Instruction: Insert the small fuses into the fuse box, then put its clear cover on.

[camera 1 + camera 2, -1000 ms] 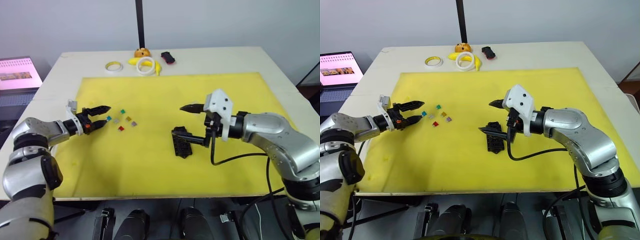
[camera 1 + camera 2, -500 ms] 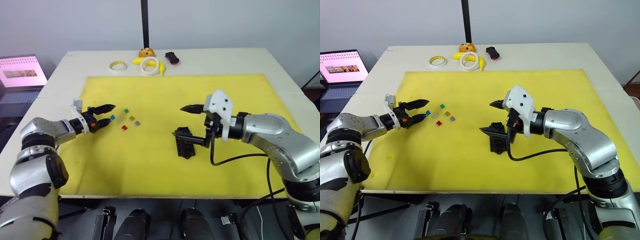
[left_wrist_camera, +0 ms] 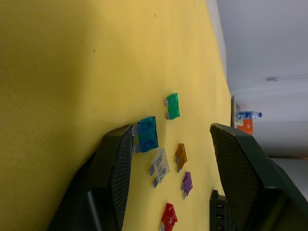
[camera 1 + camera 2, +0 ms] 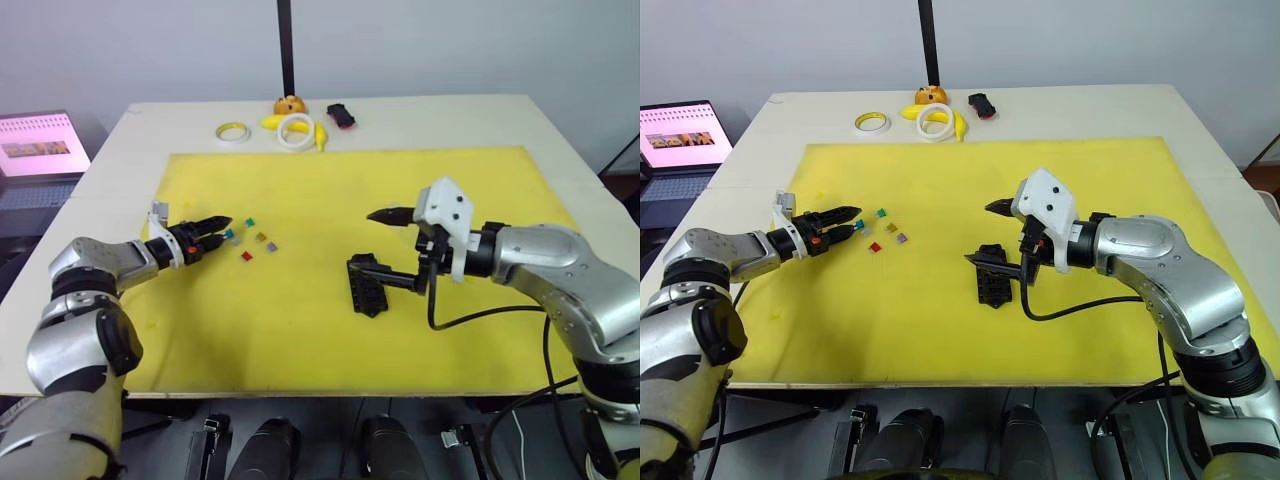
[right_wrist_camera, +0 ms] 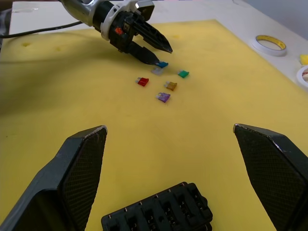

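Several small fuses lie on the yellow mat: blue, green, grey, yellow, purple and red. My left gripper is open and low over the mat, one fingertip touching the blue fuse. The black fuse box lies mid-mat with its slots facing up. My right gripper hovers open well above the fuse box, holding nothing. The clear cover is out of view.
At the table's far edge sit two tape rings, a banana, an orange object and a small black-and-red object. A laptop stands off the table's left.
My left gripper has reached right, towards the fuses, and its fingertip now meets the blue fuse. The right gripper has stayed over the fuse box. The camera shifted slightly.
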`<state>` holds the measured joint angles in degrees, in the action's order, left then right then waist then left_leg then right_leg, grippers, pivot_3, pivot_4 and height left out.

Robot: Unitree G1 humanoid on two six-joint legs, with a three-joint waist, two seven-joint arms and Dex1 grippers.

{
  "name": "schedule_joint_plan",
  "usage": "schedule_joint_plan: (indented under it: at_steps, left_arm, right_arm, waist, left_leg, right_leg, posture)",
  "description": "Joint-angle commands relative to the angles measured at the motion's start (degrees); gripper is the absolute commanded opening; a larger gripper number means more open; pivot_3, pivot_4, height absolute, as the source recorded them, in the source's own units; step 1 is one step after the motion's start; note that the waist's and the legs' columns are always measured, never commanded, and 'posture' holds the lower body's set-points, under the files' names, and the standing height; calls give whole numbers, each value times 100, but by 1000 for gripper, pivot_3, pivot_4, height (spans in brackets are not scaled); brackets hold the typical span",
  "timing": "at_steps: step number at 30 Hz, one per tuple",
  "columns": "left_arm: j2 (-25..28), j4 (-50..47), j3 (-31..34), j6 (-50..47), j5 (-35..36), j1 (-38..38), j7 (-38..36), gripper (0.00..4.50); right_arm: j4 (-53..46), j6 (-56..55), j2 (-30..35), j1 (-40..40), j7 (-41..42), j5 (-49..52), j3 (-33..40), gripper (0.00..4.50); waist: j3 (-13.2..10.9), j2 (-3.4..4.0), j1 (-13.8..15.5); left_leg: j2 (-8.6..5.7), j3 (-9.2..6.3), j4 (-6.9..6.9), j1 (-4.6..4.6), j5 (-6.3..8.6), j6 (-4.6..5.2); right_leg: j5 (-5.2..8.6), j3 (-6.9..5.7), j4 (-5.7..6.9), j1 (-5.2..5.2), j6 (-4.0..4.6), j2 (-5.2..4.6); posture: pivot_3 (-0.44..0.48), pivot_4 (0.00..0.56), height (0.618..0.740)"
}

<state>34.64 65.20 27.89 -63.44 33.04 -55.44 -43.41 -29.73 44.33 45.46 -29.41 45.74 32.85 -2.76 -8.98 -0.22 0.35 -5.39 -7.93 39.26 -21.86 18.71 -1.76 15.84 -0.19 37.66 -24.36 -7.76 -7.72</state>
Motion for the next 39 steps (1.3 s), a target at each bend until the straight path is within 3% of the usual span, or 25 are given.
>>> schedule_joint_plan:
  at_steps: [1,10,13,15,28,31,39]
  left_arm:
    - [-35,58,19,47,-46,29,45,2679]
    - [-22,52,11,69,-56,60,45,2679]
    - [-25,83,52,120,-46,59,105,1768]
    - [-40,114,25,158,-86,57,190,821]
    - [-31,99,40,280,-128,98,267,821]
    - [-39,76,42,410,-154,115,341,31]
    - [288,-62,265,167,37,-29,195,31]
  right_arm:
    - [-235,-12,45,-12,-8,64,200,4500]
    - [-260,3,31,32,-26,62,207,4500]
    - [-249,2,33,28,-24,62,207,4500]
    - [-214,-10,43,23,-8,49,204,4500]
    - [-117,-29,49,6,38,44,219,4500]
    - [-99,-27,50,-21,42,39,222,4500]
    - [-169,102,3,16,-47,184,384,4500]
  waist:
    - [0,0,-1]
    - [0,0,-9]
    - [0,0,-18]
    - [0,0,-43]
    - [0,0,-102]
    - [0,0,-103]
    - [0,0,-130]
  left_leg:
    - [0,0,0,0,0,0]
    - [0,1,0,1,0,0]
    - [1,1,0,1,0,0]
    - [1,1,0,1,0,0]
    - [5,2,-1,4,0,-1]
    - [5,2,-1,4,0,-1]
    - [9,5,-2,8,-1,-2]
  right_leg:
    - [0,0,0,0,0,0]
    - [0,0,0,0,0,0]
    - [0,0,0,0,0,0]
    - [0,0,0,-1,0,1]
    - [0,0,5,-1,0,4]
    - [0,0,5,-1,0,4]
    - [0,0,7,-3,0,6]
  posture:
    - [0,150,740]
    - [0,150,740]
    - [0,150,740]
    - [0,150,740]
    - [0,150,740]
    - [0,150,740]
    - [0,150,740]
